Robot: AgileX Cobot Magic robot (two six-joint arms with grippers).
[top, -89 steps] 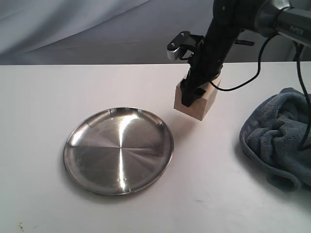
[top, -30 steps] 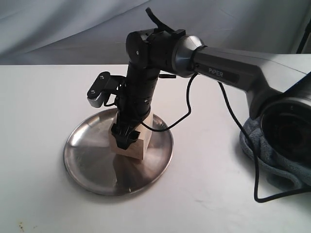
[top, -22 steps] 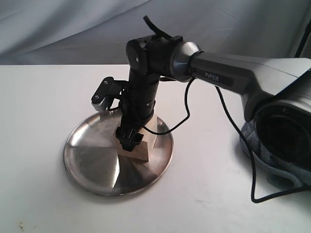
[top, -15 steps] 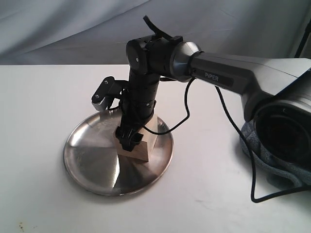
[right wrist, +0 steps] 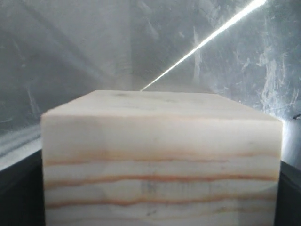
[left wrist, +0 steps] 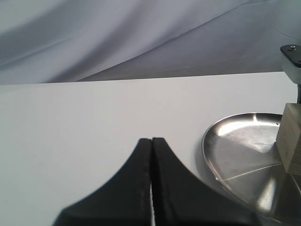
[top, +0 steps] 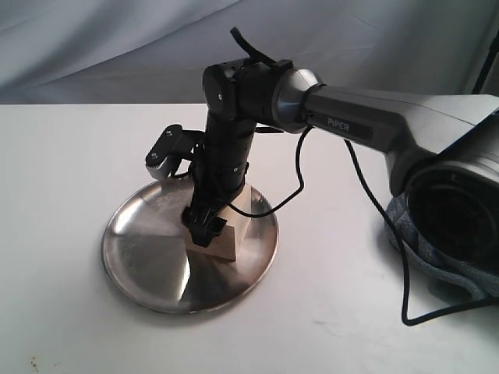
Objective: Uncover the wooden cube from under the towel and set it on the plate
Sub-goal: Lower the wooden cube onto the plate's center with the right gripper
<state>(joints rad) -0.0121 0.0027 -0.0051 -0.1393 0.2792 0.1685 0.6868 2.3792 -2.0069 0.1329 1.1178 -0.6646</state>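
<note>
The right gripper (top: 206, 228) is letting go of the wooden cube (top: 224, 246), which sits flat on the right half of the plate (top: 140, 265) at frame centre, so placing looks nearly done and needs only a straight lift; the cube has no long axis, its broad face toward the lower edge, and the left gripper (left wrist: 151, 179) is clenched empty.

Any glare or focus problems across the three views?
Exterior view: bright radial streaks on the plate, and the near arm joint at right is blurred. Left wrist view: left gripper is dark and soft, close up. Right wrist view: wooden cube is sharp, with one hard glare line on the plate behind.
</note>
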